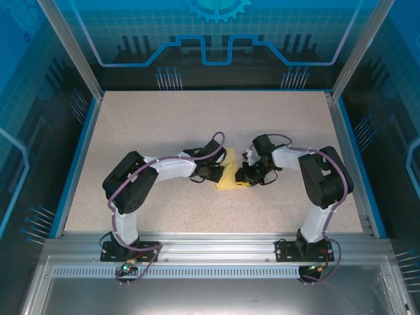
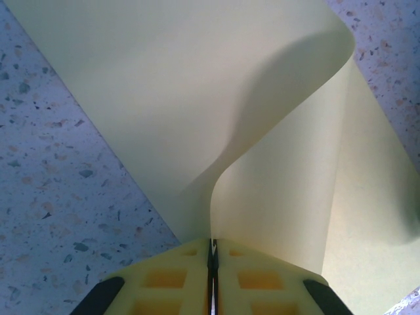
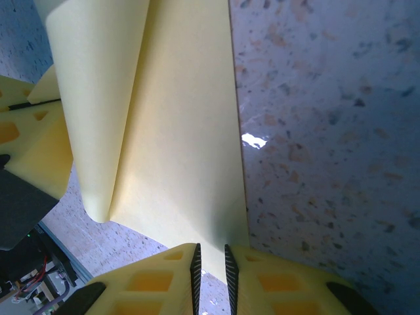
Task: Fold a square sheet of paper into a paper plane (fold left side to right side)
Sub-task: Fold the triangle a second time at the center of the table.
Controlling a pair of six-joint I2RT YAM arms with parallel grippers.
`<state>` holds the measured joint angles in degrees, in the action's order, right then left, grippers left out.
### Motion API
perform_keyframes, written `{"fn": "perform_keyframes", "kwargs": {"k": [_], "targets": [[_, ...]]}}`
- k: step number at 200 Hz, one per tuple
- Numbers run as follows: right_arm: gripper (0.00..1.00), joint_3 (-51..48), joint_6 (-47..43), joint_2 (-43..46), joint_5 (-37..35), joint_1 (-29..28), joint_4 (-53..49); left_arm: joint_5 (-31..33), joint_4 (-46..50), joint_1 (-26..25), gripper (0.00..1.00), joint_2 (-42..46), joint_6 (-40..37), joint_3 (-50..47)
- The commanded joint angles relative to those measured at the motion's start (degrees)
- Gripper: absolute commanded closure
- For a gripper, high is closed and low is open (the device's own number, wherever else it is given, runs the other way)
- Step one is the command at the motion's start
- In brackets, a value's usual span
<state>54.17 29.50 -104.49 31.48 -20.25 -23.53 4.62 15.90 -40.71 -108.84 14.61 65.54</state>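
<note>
Speckled surface (image 1: 164, 131) carried the square sheet of paper (image 2: 197, 98) btwn both tools: left tool (image 2: 212, 259) pinched one edge, right tool (image 3: 210, 262) sat part open over another. Sheet curled over, no crease yet; plane unformed.

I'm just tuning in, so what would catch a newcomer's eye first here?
The bright yellow square sheet of paper at mid-table, curled up between both arms. The left hand pinches one edge of it shut, so the sheet bows into a loop above the speckled table. The right hand is part open over another edge.
</note>
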Motion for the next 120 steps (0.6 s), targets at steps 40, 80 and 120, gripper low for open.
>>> {"fn": "perform_keyframes", "kwargs": {"k": [40,80,120], "targets": [[0.79,-0.3,-0.8,-1.0,-0.5,-1.0,0.1,-1.4,-0.9,0.4,0.88,-2.6,-0.6,0.5],[0.78,-0.6,-0.1,2.9,1.5,0.5,1.1,-1.5,-0.8,0.3,0.88,-3.2,-0.6,0.1],[0.79,-0.3,2.0,7.3,3.8,3.8,2.4,-1.7,-0.9,0.3,0.88,-2.9,-0.7,-0.4]]}}
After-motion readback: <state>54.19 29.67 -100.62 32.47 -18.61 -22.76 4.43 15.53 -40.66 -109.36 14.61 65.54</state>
